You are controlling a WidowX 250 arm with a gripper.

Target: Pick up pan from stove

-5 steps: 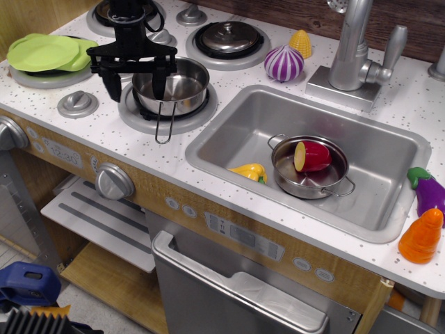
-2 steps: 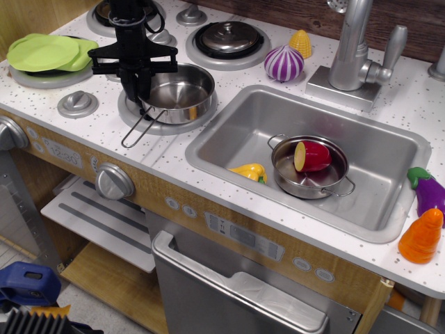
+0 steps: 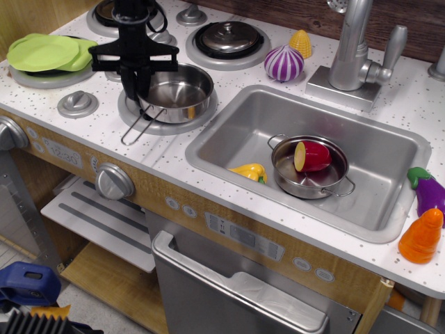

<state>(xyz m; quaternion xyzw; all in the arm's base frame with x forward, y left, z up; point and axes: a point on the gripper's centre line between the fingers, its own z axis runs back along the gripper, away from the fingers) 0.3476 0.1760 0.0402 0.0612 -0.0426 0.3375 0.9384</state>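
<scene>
1. The white speckled toy stove (image 3: 49, 115) with round grey burner rings and grey knobs fills the left side of the counter.
2. The big rectangular steel sink basin (image 3: 375, 149) is set into the counter to the right of the stove.
3. A tall grey metal tap (image 3: 354, 45) stands behind the sink.
4. The black robot gripper (image 3: 137, 89) hangs down over the front burner. Its fingers are squeezed close together on the left rim of the pan, near where the handle starts.
5. The small shiny steel pan (image 3: 177, 90) with a long thin wire handle sits over the front burner ring, near the sink. It looks a bit tilted, and I cannot tell if it is off the burner. Its handle points down and to the left, toward the front edge.
6. A steel pot with two small side handles (image 3: 309, 170) sits inside the sink. A red and yellow toy food piece lies on its side in it.
7. Flat green plates (image 3: 45, 52) rest on the far left burner.
8. A domed steel lid with a knob (image 3: 228, 35) rests on the back burner.
9. A purple and white striped toy onion (image 3: 284, 64) sits behind the sink.
10. An orange toy carrot (image 3: 421, 238) stands at the right edge, just beside a purple toy eggplant (image 3: 427, 189).
11. A yellow toy pepper (image 3: 249, 171) lies in the sink, beside the pot.
</scene>
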